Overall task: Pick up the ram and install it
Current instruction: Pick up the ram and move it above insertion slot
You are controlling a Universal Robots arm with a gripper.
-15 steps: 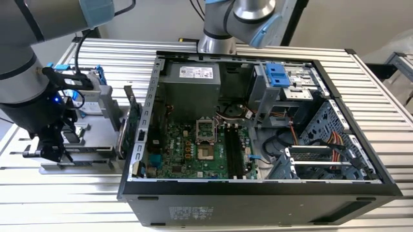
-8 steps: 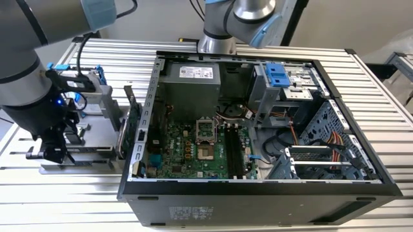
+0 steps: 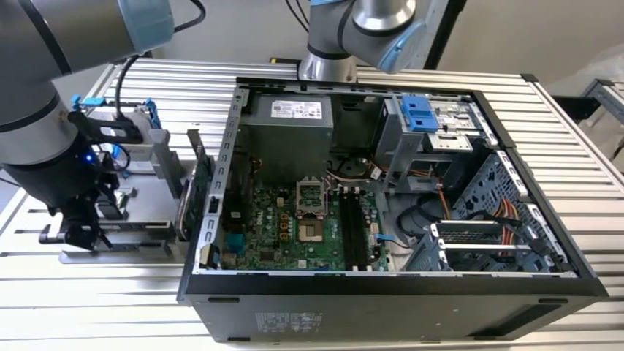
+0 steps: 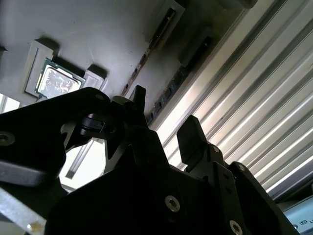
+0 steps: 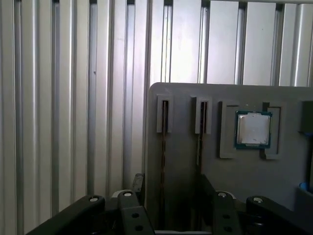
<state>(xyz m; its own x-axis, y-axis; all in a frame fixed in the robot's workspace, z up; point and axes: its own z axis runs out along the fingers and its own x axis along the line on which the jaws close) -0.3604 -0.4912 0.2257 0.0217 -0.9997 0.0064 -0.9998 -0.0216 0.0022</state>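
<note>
Two ram sticks stand on edge in narrow slots of a grey fixture plate [image 5: 186, 205]. One ram [image 5: 163, 142] shows as a thin dark line, the other [image 5: 199, 147] sits beside it. One ram edge [image 4: 142, 61] also runs toward the fingers in the second wrist view. My gripper [image 5: 171, 185] [image 4: 166, 115] hangs low over these slots, open, its black fingers [image 5: 139, 182] spread to either side of just one stick and holding nothing. In the exterior view the gripper [image 3: 83, 230] is down at the fixture on the exterior view's left, beside the computer case.
A processor chip [image 5: 253, 129] lies in a pocket of the plate near the slots. The open computer case [image 3: 390, 285] holds the motherboard with its black memory slots [image 3: 353, 228]. A green expansion card [image 3: 200, 194] and a blue-handled drive [image 3: 127, 128] stand on the fixture. The ribbed aluminium table [image 3: 88, 300] surrounds everything.
</note>
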